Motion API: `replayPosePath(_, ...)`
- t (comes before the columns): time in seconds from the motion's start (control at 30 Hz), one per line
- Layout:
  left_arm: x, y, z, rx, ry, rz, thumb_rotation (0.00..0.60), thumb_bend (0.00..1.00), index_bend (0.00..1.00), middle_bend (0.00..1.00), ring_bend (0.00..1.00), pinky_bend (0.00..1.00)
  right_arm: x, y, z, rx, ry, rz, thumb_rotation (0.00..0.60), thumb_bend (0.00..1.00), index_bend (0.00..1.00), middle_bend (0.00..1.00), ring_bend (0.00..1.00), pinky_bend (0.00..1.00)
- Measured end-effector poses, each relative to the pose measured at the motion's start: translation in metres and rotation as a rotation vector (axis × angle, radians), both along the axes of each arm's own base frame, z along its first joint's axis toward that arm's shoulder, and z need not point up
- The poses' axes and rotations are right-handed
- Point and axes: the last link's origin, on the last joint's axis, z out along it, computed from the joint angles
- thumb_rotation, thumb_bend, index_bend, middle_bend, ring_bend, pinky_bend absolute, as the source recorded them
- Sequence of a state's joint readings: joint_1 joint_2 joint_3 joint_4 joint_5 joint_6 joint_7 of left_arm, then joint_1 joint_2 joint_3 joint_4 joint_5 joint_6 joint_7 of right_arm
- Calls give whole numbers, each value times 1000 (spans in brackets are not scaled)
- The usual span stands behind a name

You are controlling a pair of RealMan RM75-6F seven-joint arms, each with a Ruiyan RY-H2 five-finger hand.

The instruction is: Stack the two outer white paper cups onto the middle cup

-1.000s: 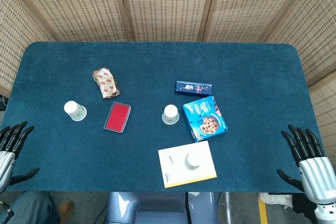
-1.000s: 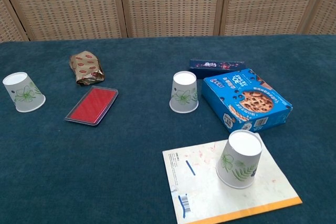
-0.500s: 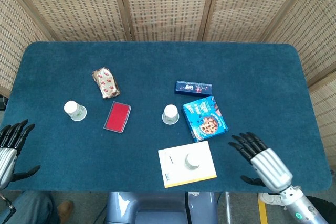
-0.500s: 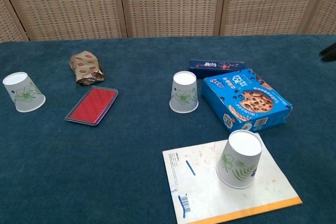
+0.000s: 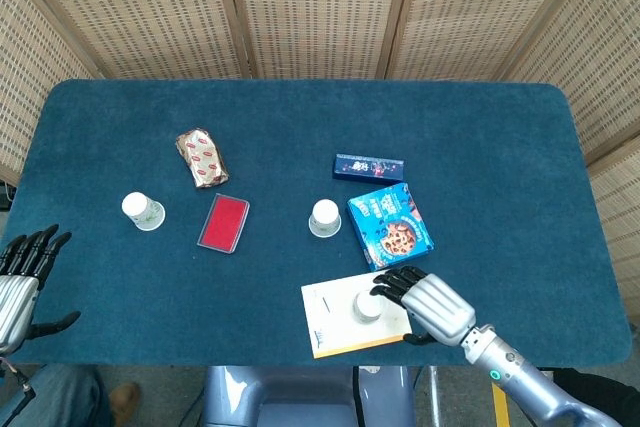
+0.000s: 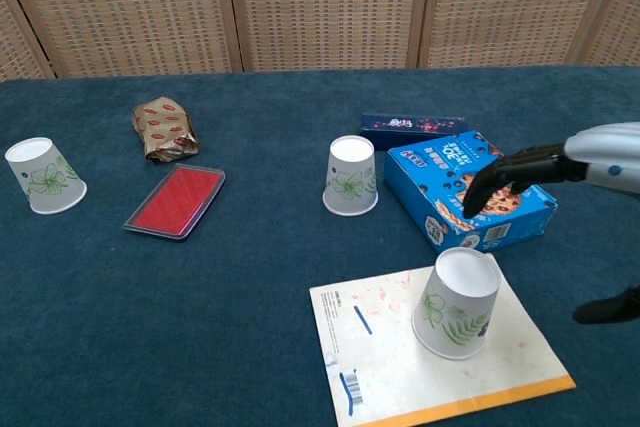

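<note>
Three white paper cups with green leaf prints stand upside down on the blue table. The left cup (image 5: 143,211) (image 6: 43,176) is far out on the left, and the middle cup (image 5: 325,218) (image 6: 351,176) stands beside the cookie box. The near cup (image 5: 367,307) (image 6: 458,303) sits on a sheet of paper. My right hand (image 5: 425,305) (image 6: 560,165) hovers just right of the near cup, fingers spread toward it and thumb apart, holding nothing. My left hand (image 5: 20,277) hangs open over the table's left front corner, seen only in the head view.
A blue cookie box (image 5: 390,226) (image 6: 468,190) lies right of the middle cup, with a slim dark blue box (image 5: 368,166) behind it. A red flat case (image 5: 223,223) and a foil snack packet (image 5: 202,157) lie between the left and middle cups. The paper sheet (image 5: 330,322) reaches the front edge.
My right hand has swept from the table's right front edge leftward to the near cup. The left hand has barely shifted. No cup has moved.
</note>
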State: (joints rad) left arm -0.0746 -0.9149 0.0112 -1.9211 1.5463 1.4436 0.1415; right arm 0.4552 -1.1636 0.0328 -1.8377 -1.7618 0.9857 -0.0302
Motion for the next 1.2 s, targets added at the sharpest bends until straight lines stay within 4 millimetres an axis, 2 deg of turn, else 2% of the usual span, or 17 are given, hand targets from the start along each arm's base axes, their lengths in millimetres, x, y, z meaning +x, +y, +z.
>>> replayPosePath(0.23, 0, 0, 0, -3, -4, 3, 600, 0, 0, 0, 0, 0, 15, -13, -23, 7, 31, -12, 600, 345, 309, 338, 279, 332)
replayPosePath(0.53, -1, 3, 0, -8, -2, 10, 600, 0, 0, 0, 0, 0, 18, -22, -44, 44, 51, -69, 600, 383, 334, 386, 329, 380)
replayPosePath(0.73, -2, 4, 0, -9, -3, 15, 600, 0, 0, 0, 0, 0, 23, -25, -53, 56, 38, -83, 600, 481, 412, 462, 404, 453)
replayPosePath(1.0, -3, 6, -1, -15, -1, 23, 600, 0, 0, 0, 0, 0, 34, -27, -48, 56, -17, -89, 600, 508, 425, 475, 417, 468)
replayPosePath(1.2, -6, 10, -2, -21, -1, 42, 600, 0, 0, 0, 0, 0, 56, -37, -27, 12, -67, -55, 600, 513, 425, 475, 417, 468)
